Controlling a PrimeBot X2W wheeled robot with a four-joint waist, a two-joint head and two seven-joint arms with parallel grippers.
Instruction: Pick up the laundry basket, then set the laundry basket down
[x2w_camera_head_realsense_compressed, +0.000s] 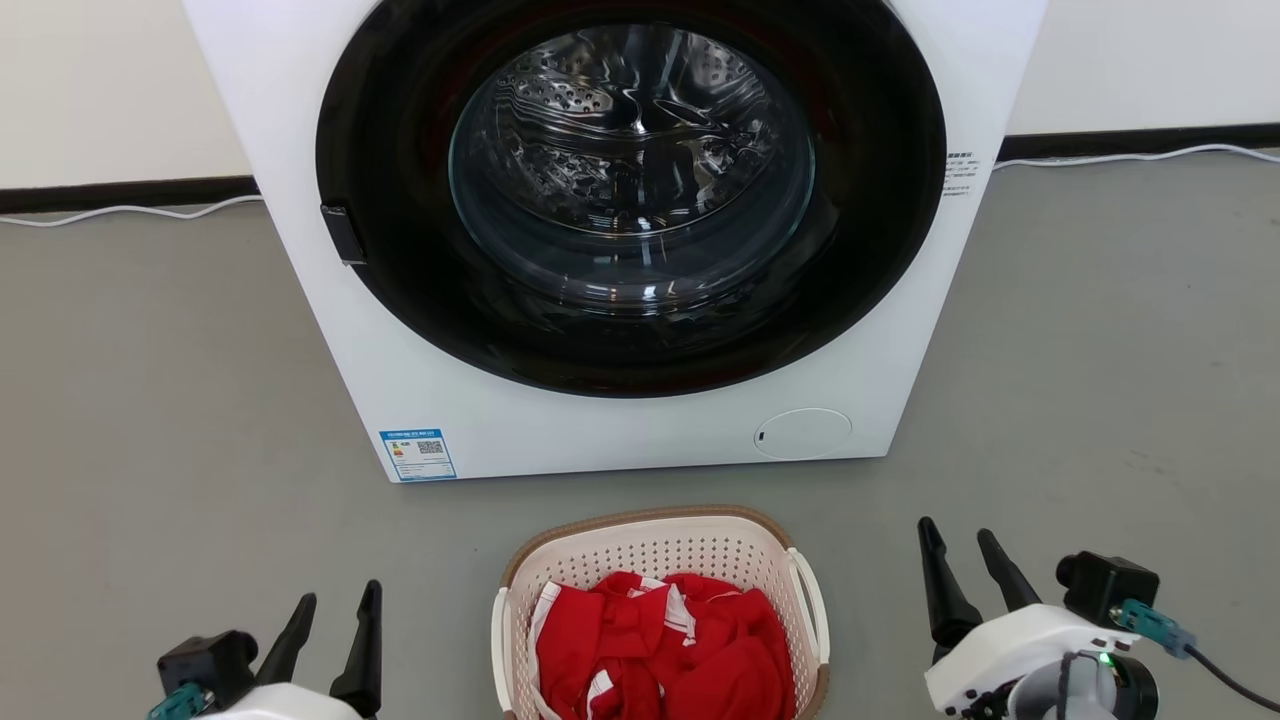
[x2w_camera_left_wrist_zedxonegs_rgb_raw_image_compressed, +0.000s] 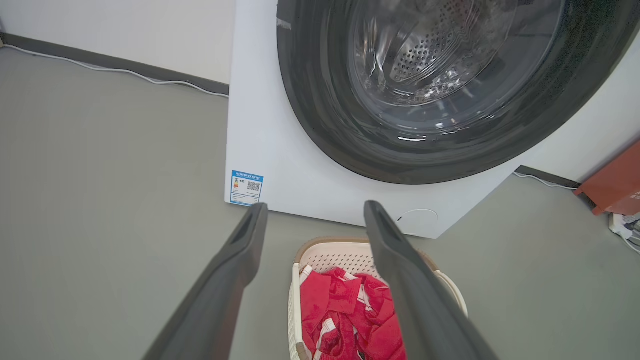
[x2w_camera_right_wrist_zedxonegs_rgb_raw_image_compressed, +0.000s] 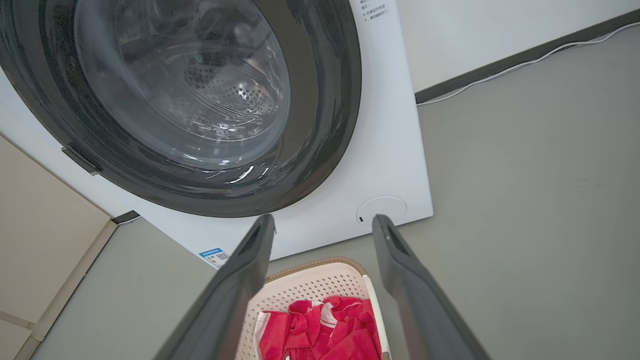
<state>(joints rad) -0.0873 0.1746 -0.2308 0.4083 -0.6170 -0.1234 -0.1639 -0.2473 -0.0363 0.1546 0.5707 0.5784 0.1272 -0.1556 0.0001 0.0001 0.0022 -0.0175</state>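
Note:
The laundry basket (x2w_camera_head_realsense_compressed: 650, 545) sits on the grey floor just in front of the washer, cream and perforated, with a brown rim and white side handles. Red and white clothes (x2w_camera_head_realsense_compressed: 665, 650) fill it. My left gripper (x2w_camera_head_realsense_compressed: 338, 598) hangs open at the lower left, well clear of the basket's left handle. At the lower right my right gripper (x2w_camera_head_realsense_compressed: 964, 535) is open too, a short way off the right handle. Both wrist views look past open fingers at the basket (x2w_camera_left_wrist_zedxonegs_rgb_raw_image_compressed: 332, 255) (x2w_camera_right_wrist_zedxonegs_rgb_raw_image_compressed: 320, 282) below. Nothing is between either pair of fingers.
A white front-loading washer (x2w_camera_head_realsense_compressed: 620, 430) with a shut dark round door (x2w_camera_head_realsense_compressed: 630, 190) stands right behind the basket. A white cable (x2w_camera_head_realsense_compressed: 120, 212) runs along the dark baseboard. A red-orange object (x2w_camera_left_wrist_zedxonegs_rgb_raw_image_compressed: 617, 185) sits by the wall to the right. Grey floor lies on both sides.

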